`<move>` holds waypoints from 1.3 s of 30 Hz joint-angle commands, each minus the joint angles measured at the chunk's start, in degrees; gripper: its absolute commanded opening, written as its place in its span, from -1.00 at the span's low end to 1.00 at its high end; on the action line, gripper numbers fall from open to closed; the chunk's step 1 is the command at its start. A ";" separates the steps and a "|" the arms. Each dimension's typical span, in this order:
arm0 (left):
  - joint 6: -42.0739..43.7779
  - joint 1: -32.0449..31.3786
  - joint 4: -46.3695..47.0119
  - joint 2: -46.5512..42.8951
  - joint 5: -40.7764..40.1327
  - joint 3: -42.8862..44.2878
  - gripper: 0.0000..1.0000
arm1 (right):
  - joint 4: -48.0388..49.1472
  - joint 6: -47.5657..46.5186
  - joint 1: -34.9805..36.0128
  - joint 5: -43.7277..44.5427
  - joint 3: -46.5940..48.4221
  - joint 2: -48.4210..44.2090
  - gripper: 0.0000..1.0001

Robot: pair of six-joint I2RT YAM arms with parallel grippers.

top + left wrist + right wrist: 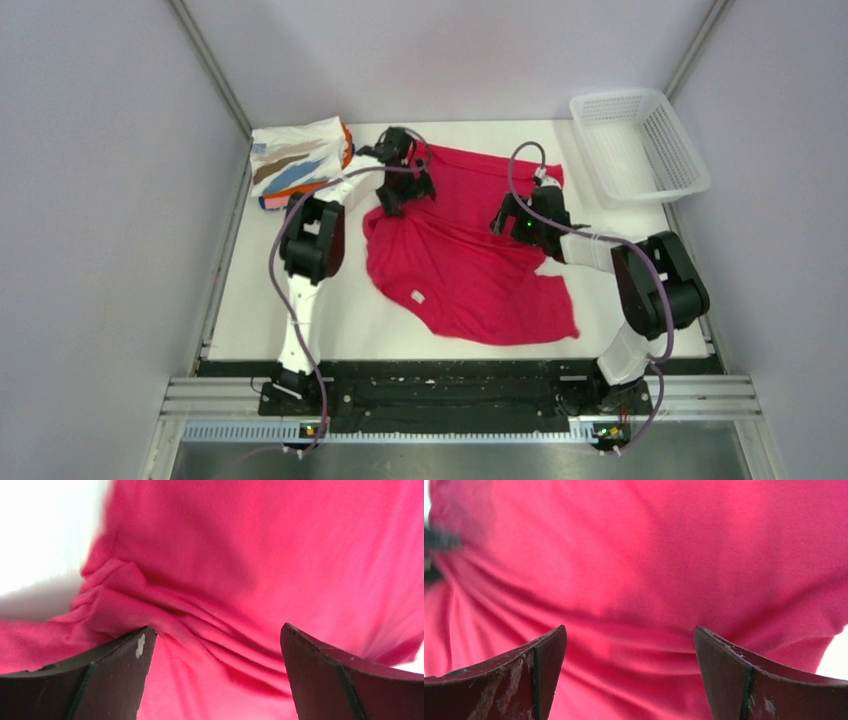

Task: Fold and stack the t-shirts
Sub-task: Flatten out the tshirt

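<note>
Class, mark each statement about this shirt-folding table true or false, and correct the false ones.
1. The red shirt lies neatly folded. False: it lies spread out and rumpled on the table.
2. The left hand and right hand are both open. True.
3. The folded shirts sit inside the basket. False: they are stacked at the far left corner, outside it.
4. The basket stands at the far right. True.

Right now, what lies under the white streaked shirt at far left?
An orange shirt edge shows at its right side and a pink edge at its near side. The streaked shirt covers the rest, so their number is unclear.
</note>
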 commanded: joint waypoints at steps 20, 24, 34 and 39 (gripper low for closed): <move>11.89 -1.06 14.61 -17.90 3.70 -7.04 0.98 | -0.95 -3.71 15.04 1.04 2.30 -11.36 0.97; 9.55 -3.64 20.59 -32.39 -0.23 -29.32 0.98 | -3.47 -6.77 10.57 1.21 8.25 -3.76 0.97; 3.10 -5.01 19.36 -34.11 6.39 -49.05 0.98 | -9.29 -8.96 7.24 -0.86 21.80 11.93 0.97; 4.29 -3.67 14.28 -26.48 3.31 -44.32 0.98 | -9.20 -8.14 6.06 0.17 20.61 13.82 0.97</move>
